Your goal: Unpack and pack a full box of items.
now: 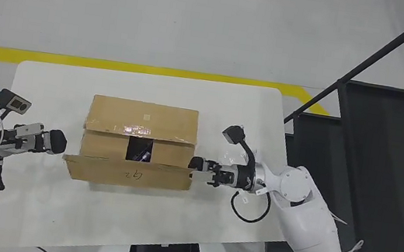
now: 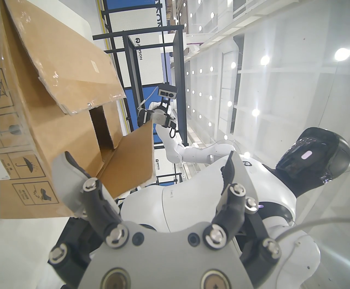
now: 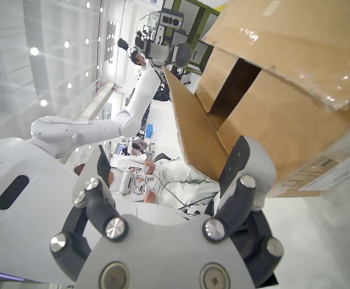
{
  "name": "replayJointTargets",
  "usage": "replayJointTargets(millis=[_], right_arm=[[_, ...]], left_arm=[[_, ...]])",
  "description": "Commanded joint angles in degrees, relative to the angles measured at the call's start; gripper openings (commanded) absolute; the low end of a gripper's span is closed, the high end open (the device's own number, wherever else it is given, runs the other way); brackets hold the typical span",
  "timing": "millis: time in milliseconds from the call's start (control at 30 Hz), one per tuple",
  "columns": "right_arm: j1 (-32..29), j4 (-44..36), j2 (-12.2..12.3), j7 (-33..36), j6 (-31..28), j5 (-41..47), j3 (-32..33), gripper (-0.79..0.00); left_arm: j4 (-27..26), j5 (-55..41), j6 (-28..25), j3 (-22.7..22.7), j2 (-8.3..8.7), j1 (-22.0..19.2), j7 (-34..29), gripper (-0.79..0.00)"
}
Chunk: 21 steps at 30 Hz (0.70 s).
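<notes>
Two grippers flank the box, one at each end of its near flap. The left gripper (image 2: 150, 175) has its fingers (image 2: 71, 175) spread wide and grips nothing; one finger sits just beside the box's front corner, and the flap's end lies in the gap. The right gripper (image 3: 175, 164) is likewise spread wide and empty, with one finger (image 3: 246, 158) against the opposite corner of the same flap. Each forearm lies low over the table (image 1: 50, 88) and points inward, wrists about level with the box's top edge. The cardboard box (image 1: 105, 145) stands at the table's centre. Its near flap (image 1: 128, 172) is folded outward toward the robot, while the far flap (image 1: 143, 117) slants over the rear of the opening. A dark item (image 1: 140, 151) shows in the gap between them. The step in hand appears to be the unsealing of the box, early in the unpacking. The next move likely calls for pressing the near flap fully down, or raising the far flap, so the contents can be reached.
</notes>
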Motion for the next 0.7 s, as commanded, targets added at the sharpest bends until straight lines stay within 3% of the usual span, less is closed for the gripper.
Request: replayJointTargets(millis=[0, 400, 667], right_arm=[[0.28, 0.51, 0.23, 3.06, -0.23, 2.9, 0.1, 0.0], [0.49, -4.54, 1.87, 12.76, 3.44, 8.61, -2.28, 0.0], [0.03, -4.11, 2.8, 12.37, 3.06, 1.04, -7.25, 0.0]], left_arm=[[0.0, 0.0, 0.0, 0.0, 0.0, 0.0, 0.0, 0.0], [0.0, 0.0, 0.0, 0.0, 0.0, 0.0, 0.0, 0.0], [0.0, 0.0, 0.0, 0.0, 0.0, 0.0, 0.0, 0.0]])
